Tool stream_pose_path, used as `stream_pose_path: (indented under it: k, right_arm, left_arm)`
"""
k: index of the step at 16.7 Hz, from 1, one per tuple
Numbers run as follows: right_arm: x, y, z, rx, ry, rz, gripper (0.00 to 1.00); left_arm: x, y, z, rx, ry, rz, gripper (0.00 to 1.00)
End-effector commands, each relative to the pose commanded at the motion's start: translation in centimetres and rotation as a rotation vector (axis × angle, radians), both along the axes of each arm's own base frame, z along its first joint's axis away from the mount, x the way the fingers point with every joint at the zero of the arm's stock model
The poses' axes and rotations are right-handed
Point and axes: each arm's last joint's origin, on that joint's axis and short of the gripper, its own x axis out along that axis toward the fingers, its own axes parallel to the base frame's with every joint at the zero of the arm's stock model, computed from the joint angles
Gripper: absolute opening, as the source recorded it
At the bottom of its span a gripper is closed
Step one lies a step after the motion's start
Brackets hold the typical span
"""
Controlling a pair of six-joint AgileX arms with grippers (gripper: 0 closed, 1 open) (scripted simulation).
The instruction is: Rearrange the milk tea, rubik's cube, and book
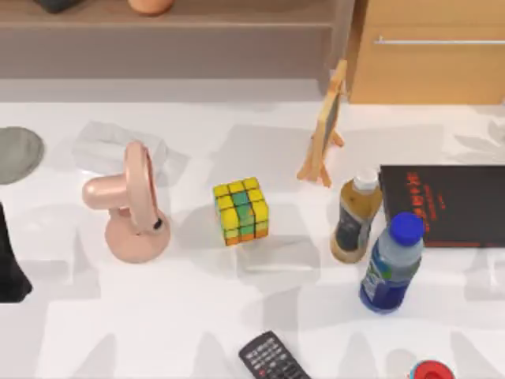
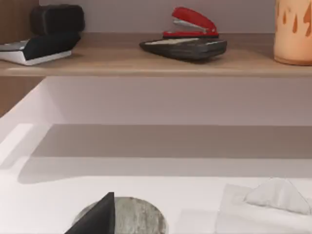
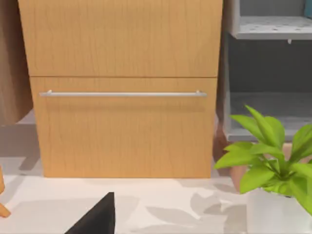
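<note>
The rubik's cube (image 1: 241,211), showing yellow, green and orange squares, stands near the table's middle. To its right stands the milk tea (image 1: 355,217), a small bottle of tan liquid with a white cap and a dark label. The book lies to the right of the milk tea. My left arm (image 1: 11,264) is a dark shape at the table's left edge, far from the cube. A dark part of my left gripper (image 2: 95,218) hangs over a grey disc (image 2: 131,217). A dark part of my right gripper (image 3: 96,217) hovers above the white table, facing a wooden cabinet (image 3: 122,87).
A pink desk fan (image 1: 130,207) stands left of the cube. A blue-capped bottle (image 1: 392,264) and the flat black book with red lettering (image 1: 446,205) sit by the milk tea. A wooden easel (image 1: 325,126), remote (image 1: 272,359), tissue pack (image 1: 118,146) and potted plant (image 3: 273,165) are around.
</note>
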Motion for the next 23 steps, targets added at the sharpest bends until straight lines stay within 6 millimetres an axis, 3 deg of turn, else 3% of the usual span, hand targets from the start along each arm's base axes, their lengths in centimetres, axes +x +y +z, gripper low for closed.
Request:
stream_pose_path:
  k: [4, 7, 10, 13, 15, 19, 23]
  right_arm:
    - [0.0, 0.0, 0.0, 0.000, 0.000, 0.000, 1.00]
    - [0.0, 0.0, 0.0, 0.000, 0.000, 0.000, 1.00]
    - [0.0, 0.0, 0.0, 0.000, 0.000, 0.000, 1.00]
    - [0.0, 0.0, 0.0, 0.000, 0.000, 0.000, 1.00]
    - [0.0, 0.0, 0.0, 0.000, 0.000, 0.000, 1.00]
    - [0.0, 0.0, 0.0, 0.000, 0.000, 0.000, 1.00]
    - [0.0, 0.0, 0.0, 0.000, 0.000, 0.000, 1.00]
  left_arm:
    - [0.0, 0.0, 1.0, -0.002, -0.021, 0.004, 1.00]
    - [0.4, -0.2, 4.4, -0.009, -0.083, 0.016, 1.00]
    - [2.2, -0.6, 8.7, -0.020, -0.130, 0.028, 1.00]
    - [6.6, -1.7, 12.0, -0.027, -0.119, 0.029, 1.00]
    - [11.0, -3.1, 12.6, -0.024, -0.075, 0.024, 1.00]
    - [19.8, -7.2, 10.3, -0.007, 0.012, 0.004, 1.00]
    - [25.4, -11.2, 7.1, -0.003, 0.023, -0.016, 1.00]
